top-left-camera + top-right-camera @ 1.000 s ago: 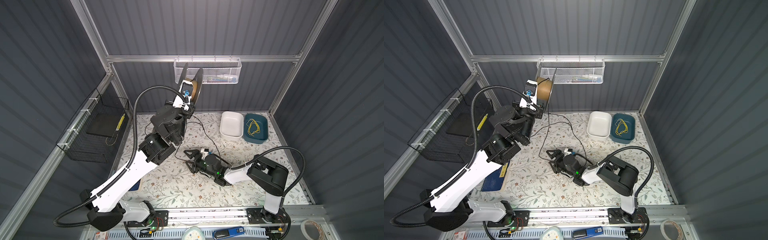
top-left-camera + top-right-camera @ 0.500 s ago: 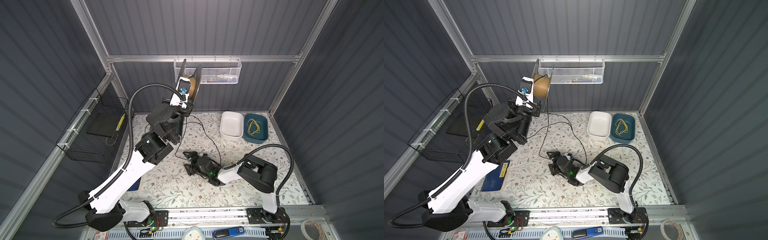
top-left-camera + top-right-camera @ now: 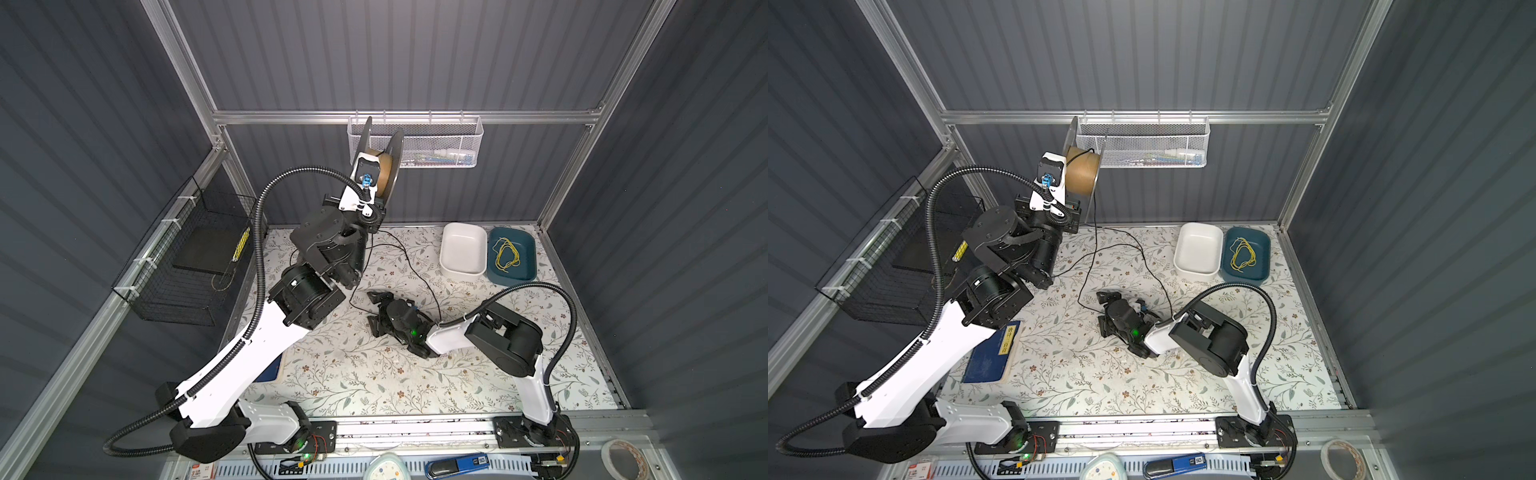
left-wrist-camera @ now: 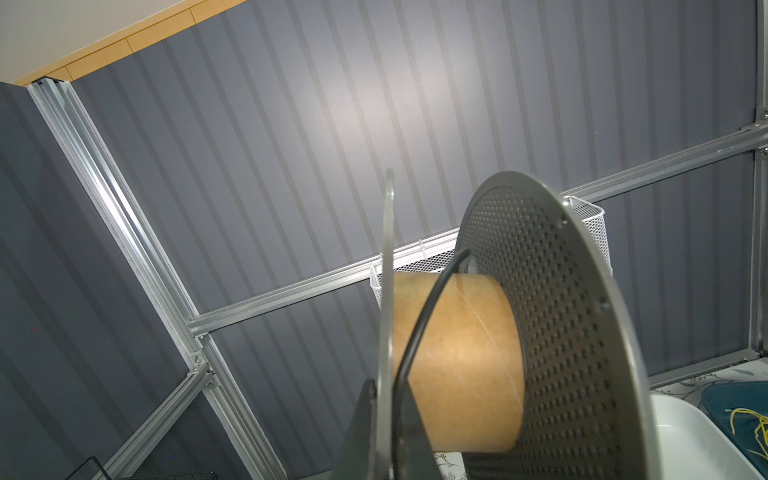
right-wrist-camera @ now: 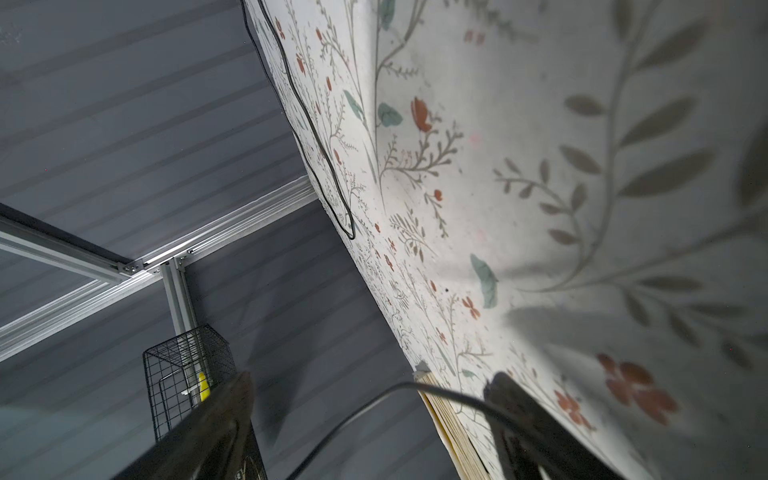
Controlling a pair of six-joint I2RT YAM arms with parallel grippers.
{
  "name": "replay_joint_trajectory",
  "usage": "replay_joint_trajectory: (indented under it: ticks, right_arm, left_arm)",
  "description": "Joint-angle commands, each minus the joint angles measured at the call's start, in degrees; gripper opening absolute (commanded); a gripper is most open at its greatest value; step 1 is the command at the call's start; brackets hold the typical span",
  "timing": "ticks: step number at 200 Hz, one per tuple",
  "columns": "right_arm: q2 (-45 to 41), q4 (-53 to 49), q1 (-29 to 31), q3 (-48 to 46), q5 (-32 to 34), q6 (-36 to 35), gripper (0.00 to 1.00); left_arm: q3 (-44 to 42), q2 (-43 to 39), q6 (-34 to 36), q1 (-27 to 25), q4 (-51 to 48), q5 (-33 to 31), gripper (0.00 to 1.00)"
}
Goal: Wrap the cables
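Up high, left gripper (image 4: 384,399) is clamped on the spool (image 4: 457,332) by its flange so cable (image 3: 1096,232) can wind on; right gripper (image 5: 370,382) sits wide open around it low down, probably just guiding.

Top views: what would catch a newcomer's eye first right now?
The grey spool with its brown core, held high by the left gripper in front of the back wall's mesh basket. From it the thin black cable hangs to the floral mat and loops to the open right gripper lying low mid-table.
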Motion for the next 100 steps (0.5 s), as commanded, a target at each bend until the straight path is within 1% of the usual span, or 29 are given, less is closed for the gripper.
replay_joint_trajectory:
  ticks: [1,21,36,43,52,59,72,87,93,100]
  right_arm:
    - [1.6,-3.0,1.1,1.3,2.2,1.8,0.90]
    - [5.2,0.6,-0.2,3.4,2.7,3.6,0.86]
    - [5.7,-0.3,-0.8,5.3,4.6,1.7,0.82]
    - [5.9,-0.5,-1.1,6.2,5.0,1.3,0.78]
    - [6.4,0.5,-1.5,6.9,6.2,0.5,0.70]
    - [6.7,0.2,-2.0,7.4,6.5,1.3,0.64]
    - [7.9,1.3,-2.7,8.2,7.1,1.4,0.50]
    - [8.2,2.2,-3.1,8.6,7.5,0.4,0.23]
    - [7.8,2.3,-3.3,8.2,7.5,0.0,0.15]
    - [7.4,2.9,-3.5,7.8,7.5,-0.7,0.10]
  left_arm:
    - [2.1,-2.7,-0.2,0.0,5.0,0.9,0.00]
    - [1.5,-3.6,-0.8,0.0,4.9,0.9,0.00]
    - [0.9,-4.2,-1.4,0.0,4.8,0.8,0.00]
    - [0.8,-4.3,-1.4,0.0,4.6,0.8,0.00]
    - [0.8,-4.5,-1.4,0.0,4.2,0.7,0.00]
    - [0.6,-4.7,-1.5,0.0,4.1,0.6,0.00]
    - [0.0,-5.3,-1.8,0.0,4.1,0.7,0.00]
    - [-0.5,-5.7,-1.7,0.0,4.2,0.4,0.00]
    - [-0.6,-5.9,-1.7,0.0,4.2,0.3,0.00]
    - [-0.8,-6.0,-1.5,0.0,4.2,0.2,0.00]
